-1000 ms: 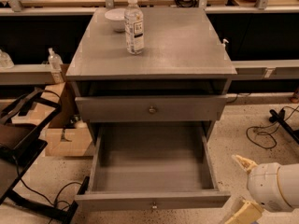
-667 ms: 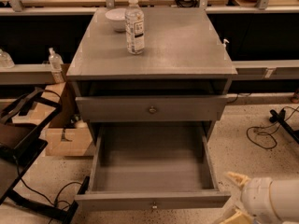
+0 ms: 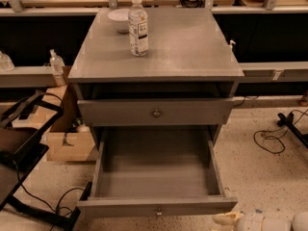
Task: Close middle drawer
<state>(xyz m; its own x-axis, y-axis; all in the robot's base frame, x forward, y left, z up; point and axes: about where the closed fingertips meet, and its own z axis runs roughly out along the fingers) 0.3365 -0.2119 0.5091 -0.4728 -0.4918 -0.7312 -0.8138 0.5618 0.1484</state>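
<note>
The grey cabinet [image 3: 159,47] stands in the middle of the camera view. Its middle drawer [image 3: 156,170] is pulled far out toward me and is empty inside. Its flat front [image 3: 120,208] carries a small brass knob [image 3: 159,211]. The top drawer front [image 3: 115,112], with its own knob [image 3: 156,113], sticks out a little. The lowest drawer is hidden under the open one. My gripper [image 3: 230,220] shows at the bottom edge, just below the right end of the middle drawer's front, with the white wrist [image 3: 262,222] behind it to the right.
A water bottle [image 3: 138,27] and a white bowl [image 3: 118,19] stand on the cabinet top. A cardboard box [image 3: 67,143] and a black frame [image 3: 21,153] are on the floor to the left. Cables [image 3: 272,138] lie on the floor to the right.
My gripper has moved down and to the left, from right of the drawer to just below the front's right end; less of the arm shows. The drawer has not moved.
</note>
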